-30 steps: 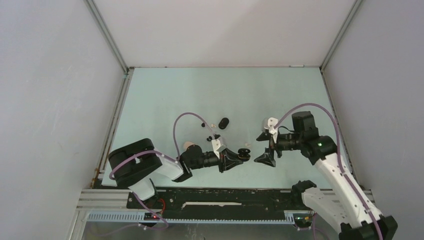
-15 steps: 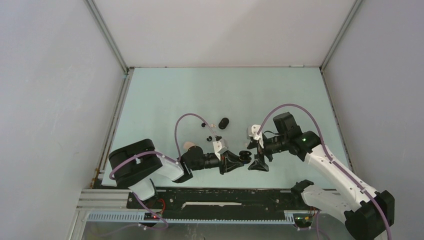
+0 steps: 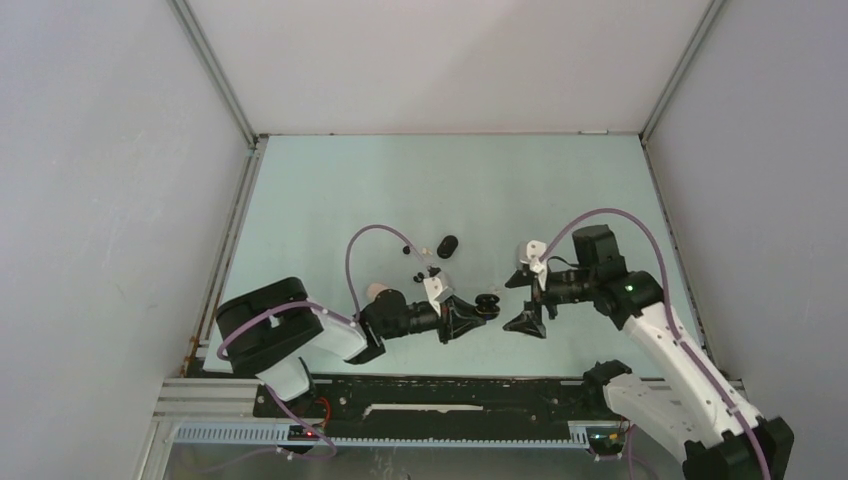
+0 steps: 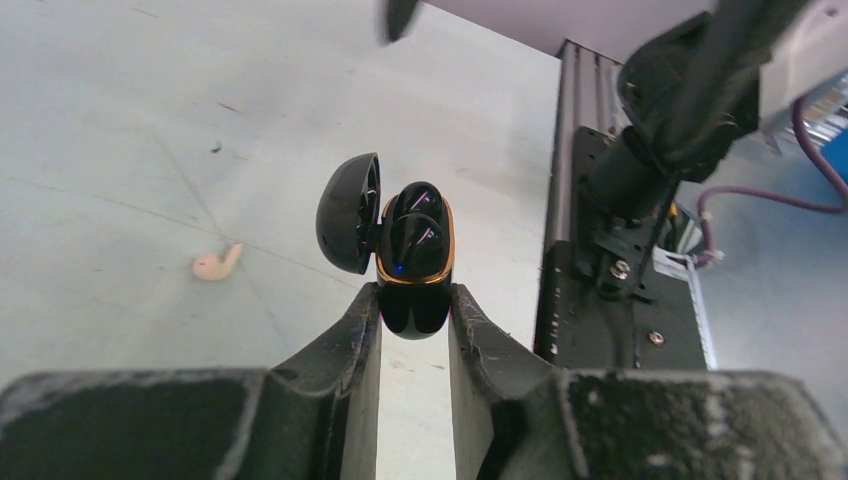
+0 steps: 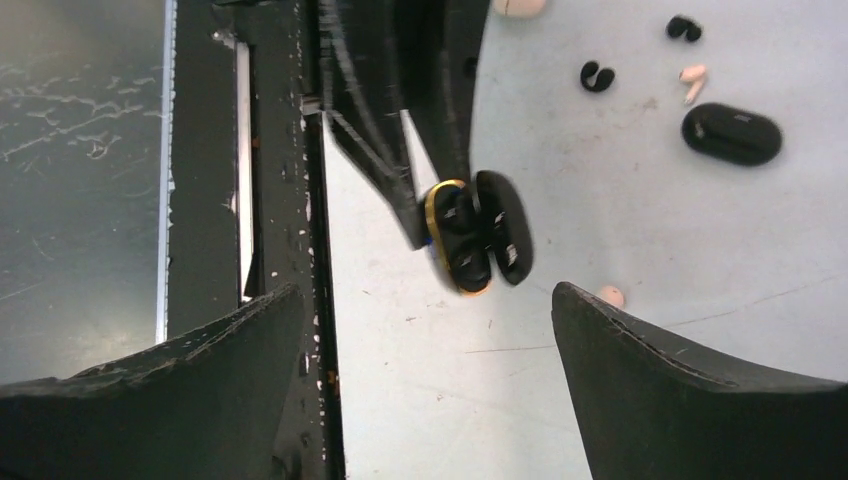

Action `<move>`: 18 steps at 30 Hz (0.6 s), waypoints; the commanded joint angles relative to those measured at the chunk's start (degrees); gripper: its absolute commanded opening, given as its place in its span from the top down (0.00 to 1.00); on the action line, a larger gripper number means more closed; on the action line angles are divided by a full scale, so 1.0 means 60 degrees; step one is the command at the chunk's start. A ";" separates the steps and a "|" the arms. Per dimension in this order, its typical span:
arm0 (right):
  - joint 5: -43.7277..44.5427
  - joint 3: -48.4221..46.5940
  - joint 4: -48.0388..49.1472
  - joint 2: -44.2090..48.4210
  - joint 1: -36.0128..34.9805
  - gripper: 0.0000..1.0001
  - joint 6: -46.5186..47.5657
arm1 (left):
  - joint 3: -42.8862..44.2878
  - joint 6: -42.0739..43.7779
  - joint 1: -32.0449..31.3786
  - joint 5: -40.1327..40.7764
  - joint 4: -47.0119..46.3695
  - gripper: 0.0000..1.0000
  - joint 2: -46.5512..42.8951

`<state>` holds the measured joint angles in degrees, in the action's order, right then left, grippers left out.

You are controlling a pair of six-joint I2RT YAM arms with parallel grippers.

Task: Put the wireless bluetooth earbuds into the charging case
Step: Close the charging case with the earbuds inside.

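Observation:
My left gripper (image 3: 468, 318) is shut on an open black charging case (image 3: 488, 306) with a gold rim and holds it low over the table. In the left wrist view the case (image 4: 412, 262) has its lid (image 4: 348, 213) swung left, and two black earbuds (image 4: 415, 225) sit in it. My right gripper (image 3: 525, 298) is open and empty just right of the case. The right wrist view (image 5: 425, 300) shows the case (image 5: 470, 240) ahead of its wide-open fingers. Loose black earbuds (image 5: 597, 76) and whitish earbuds (image 5: 692, 78) lie on the table beyond.
A closed black case (image 3: 447, 245) lies behind the left gripper, also in the right wrist view (image 5: 731, 133). A whitish earbud (image 4: 216, 263) lies on the table left of the held case. The black front rail (image 5: 275, 150) runs along the near table edge.
My right gripper moved in close to the held case half a second ago and has now drawn back to the right. The left gripper still holds the case, barely shifted.

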<state>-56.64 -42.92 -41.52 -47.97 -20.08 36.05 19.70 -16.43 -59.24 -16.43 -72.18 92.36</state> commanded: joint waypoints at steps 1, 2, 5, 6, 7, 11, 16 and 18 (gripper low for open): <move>0.1397 0.0151 0.1033 -0.0932 -0.0870 0.04 -0.0419 | 0.0516 0.0691 -0.0493 -0.0480 0.0370 1.00 -0.0541; 0.1633 0.0151 0.1042 -0.1096 -0.1184 0.03 -0.0350 | 0.0567 0.0878 -0.0594 -0.0422 0.0594 1.00 -0.0622; 0.1638 0.0151 0.0906 -0.1403 -0.1817 0.03 -0.0091 | 0.0680 0.1124 -0.0702 -0.0091 0.0963 1.00 -0.0743; 0.1546 0.0140 0.0786 -0.1436 -0.1925 0.03 0.0023 | 0.0705 0.1146 -0.0702 0.0062 0.1021 1.00 -0.0744; 0.1422 0.0105 0.0568 -0.1421 -0.2010 0.04 0.0171 | 0.0739 0.1155 -0.0695 0.0286 0.1109 1.00 -0.0724; 0.1039 0.0045 0.0166 -0.0757 -0.1827 0.06 0.0205 | 0.1025 0.0742 -0.0592 0.0832 0.1655 1.00 -0.0583; 0.0675 0.0186 0.0349 0.0343 -0.0699 0.05 -0.0289 | 0.1192 -0.0300 -0.0201 0.0905 0.1704 1.00 -0.0286; 0.1504 0.0318 0.1091 0.0548 -0.0286 0.05 -0.0967 | 0.1259 -0.0607 -0.0067 0.0869 0.1770 1.00 -0.0258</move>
<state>-50.54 -41.60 -40.10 -47.66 -25.65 35.51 25.21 -15.31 -61.36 -12.91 -61.43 90.24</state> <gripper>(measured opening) 0.947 0.275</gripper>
